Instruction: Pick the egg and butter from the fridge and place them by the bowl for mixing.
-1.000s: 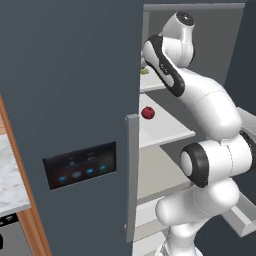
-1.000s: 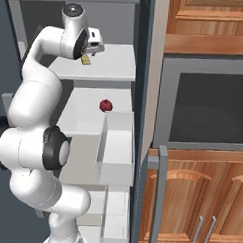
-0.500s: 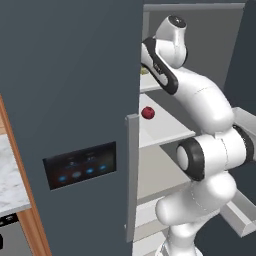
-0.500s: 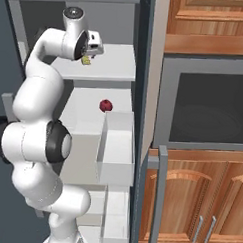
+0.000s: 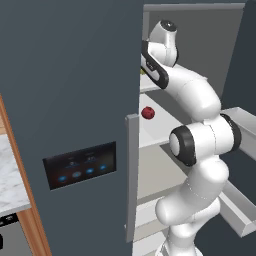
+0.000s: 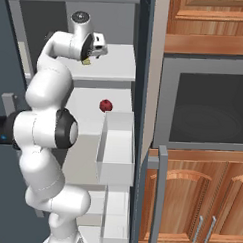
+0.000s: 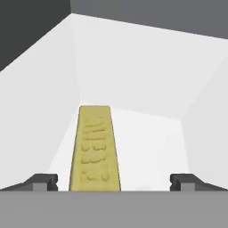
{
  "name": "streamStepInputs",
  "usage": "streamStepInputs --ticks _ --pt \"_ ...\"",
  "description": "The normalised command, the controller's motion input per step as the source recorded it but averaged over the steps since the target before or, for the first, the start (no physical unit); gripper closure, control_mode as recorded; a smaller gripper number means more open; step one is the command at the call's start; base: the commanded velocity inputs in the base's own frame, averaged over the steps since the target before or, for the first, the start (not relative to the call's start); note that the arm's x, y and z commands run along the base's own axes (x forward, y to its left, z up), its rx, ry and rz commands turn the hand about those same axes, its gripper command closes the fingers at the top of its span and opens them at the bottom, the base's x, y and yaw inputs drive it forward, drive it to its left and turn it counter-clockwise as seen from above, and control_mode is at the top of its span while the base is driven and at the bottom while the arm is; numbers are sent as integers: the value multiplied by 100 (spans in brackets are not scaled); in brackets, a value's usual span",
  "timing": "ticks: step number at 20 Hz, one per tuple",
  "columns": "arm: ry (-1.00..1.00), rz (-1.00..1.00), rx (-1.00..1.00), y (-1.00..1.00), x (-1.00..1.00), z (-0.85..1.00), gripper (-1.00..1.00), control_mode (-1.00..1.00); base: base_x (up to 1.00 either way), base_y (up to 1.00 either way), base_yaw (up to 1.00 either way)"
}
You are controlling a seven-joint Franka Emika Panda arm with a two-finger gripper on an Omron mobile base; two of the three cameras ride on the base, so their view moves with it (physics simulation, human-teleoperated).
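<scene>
Hand view, one butter (image 7: pixel 95 149), two fingertips (image 7: pixel 42 181)

Change since the earlier frames: I see the arm's elbow shifted further toward the fridge (image 5: pixel 75 75) interior, and the gripper (image 6: pixel 89 56) lower and closer over the butter (image 7: pixel 94 149) on the upper shelf (image 6: pixel 113 68); the yellow block is now partly hidden beneath the hand.

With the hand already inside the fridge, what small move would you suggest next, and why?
Probably ease the gripper a little further forward and to its left, then close. Its jaws stand wide open, and the butter lies lengthwise on the white fridge shelf between the fingertips, nearer the left one, not yet gripped.
</scene>
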Motion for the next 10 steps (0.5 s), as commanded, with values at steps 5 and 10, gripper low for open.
streamStepInputs --ticks 5,10 --pt "1 0 -2 7 34 -19 -100 -100 0 0 0" --pt "3 0 -2 16 8 -33 -100 -100 0 0 0"
